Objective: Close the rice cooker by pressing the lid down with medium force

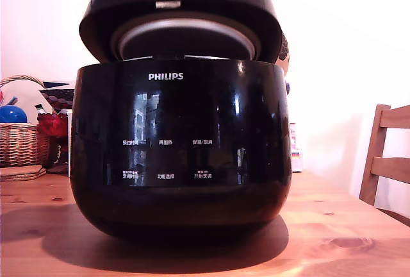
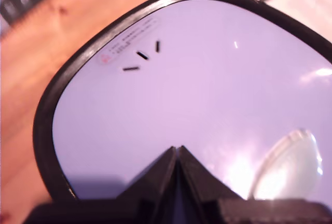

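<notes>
In the exterior view we see the rice cooker (image 1: pixel 179 145) standing on the wooden table (image 1: pixel 346 226), close to its front edge. The lid (image 1: pixel 182 14) is tilted partly open above the body, its silvery inner plate (image 1: pixel 186 36) showing. A wicker basket (image 1: pixel 22 139) sits toward the table's back edge at the exterior view's left, and a wooden chair (image 1: pixel 387 155) stands at its right.

In the wrist view we see the gripper (image 2: pixel 177 150) with its fingertips brought together, their tips against the lid's (image 2: pixel 197 89) pale, reflective top.
</notes>
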{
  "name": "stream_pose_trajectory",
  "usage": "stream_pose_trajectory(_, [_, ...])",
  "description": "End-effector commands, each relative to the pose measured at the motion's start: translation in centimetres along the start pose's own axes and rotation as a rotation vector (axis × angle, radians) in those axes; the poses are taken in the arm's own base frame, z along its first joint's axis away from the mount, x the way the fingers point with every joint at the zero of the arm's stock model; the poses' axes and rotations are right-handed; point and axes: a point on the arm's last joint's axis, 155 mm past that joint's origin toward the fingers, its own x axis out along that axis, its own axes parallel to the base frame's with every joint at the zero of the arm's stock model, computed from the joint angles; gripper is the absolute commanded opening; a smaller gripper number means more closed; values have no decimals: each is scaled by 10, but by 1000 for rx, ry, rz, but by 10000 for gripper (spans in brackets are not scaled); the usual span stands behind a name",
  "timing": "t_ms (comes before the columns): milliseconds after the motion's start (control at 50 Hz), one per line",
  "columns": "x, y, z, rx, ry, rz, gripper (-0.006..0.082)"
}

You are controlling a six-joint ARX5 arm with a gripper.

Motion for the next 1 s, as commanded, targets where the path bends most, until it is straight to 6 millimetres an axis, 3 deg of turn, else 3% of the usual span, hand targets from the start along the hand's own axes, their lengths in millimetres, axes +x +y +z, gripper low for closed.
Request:
stream_pose_trajectory(0, [6,-2,-12,-8,-3,-3,-20])
stream_pose_trajectory(460, [11,-1,-52,-51,-220,48,-20])
stream_pose_trajectory(840, [39,-12,-68,47,-357,70,-20])
stream_pose_trajectory(980, [51,-11,-82,81,-349,107,-20])
